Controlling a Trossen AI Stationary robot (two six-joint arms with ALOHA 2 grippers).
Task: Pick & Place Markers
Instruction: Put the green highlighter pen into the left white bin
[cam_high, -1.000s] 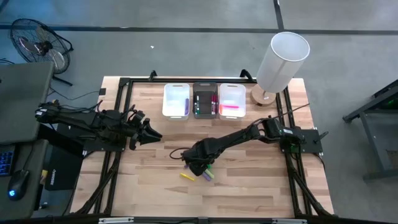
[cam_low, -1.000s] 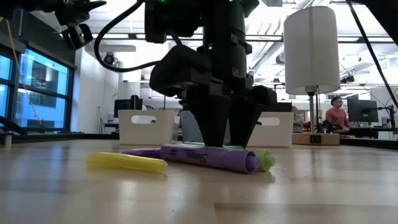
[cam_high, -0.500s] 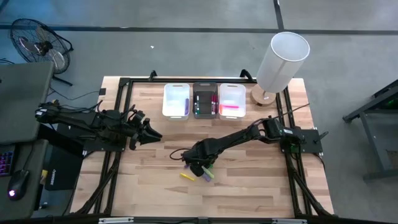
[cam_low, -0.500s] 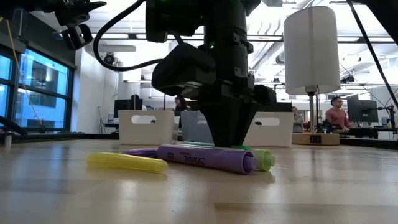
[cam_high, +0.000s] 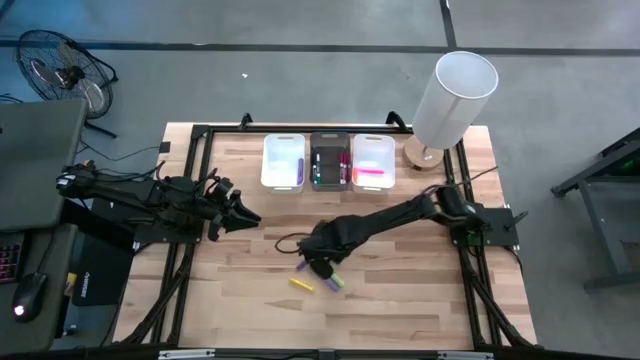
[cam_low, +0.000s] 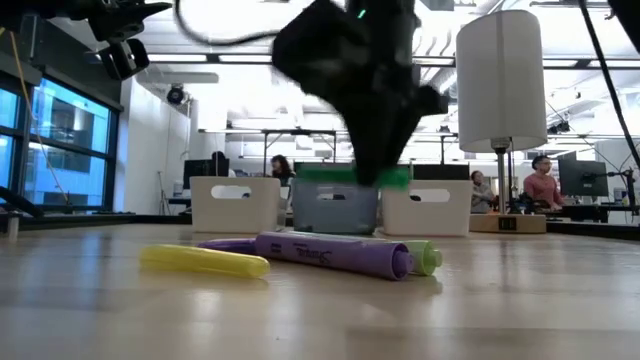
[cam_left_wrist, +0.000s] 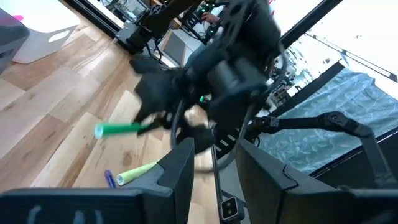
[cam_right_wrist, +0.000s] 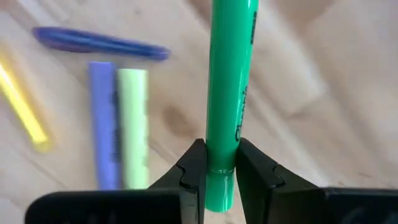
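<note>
Now the right gripper (cam_right_wrist: 217, 163) has shut its two dark fingers on a green marker (cam_right_wrist: 227, 93) and lifted it off the table (cam_high: 400, 300). A moment ago that gripper was down low with its fingers spread over the little pile of pens, and the green one lay among them. Looking level across the table, I see the green marker (cam_low: 352, 175) hanging up in the air, flat, in front of the bins.

Four pens are left lying close together on the wood: a yellow marker (cam_low: 203, 261), a fat purple marker (cam_low: 330, 252), a pale green marker (cam_low: 425, 257) just beside it, and a thin purple pen (cam_right_wrist: 99, 43) behind them.

At the far edge of the table stand three bins in a row: a white bin (cam_high: 283, 161), a dark bin (cam_high: 330, 160) in the middle, and another white bin (cam_high: 373, 161). Some pens are already in them.

The left gripper (cam_high: 245, 214) waits off to the side, holding nothing, fingers partly apart.

I think the pick worked. Next the green marker should go over to a bin, and then four more pens need picking up.
</note>
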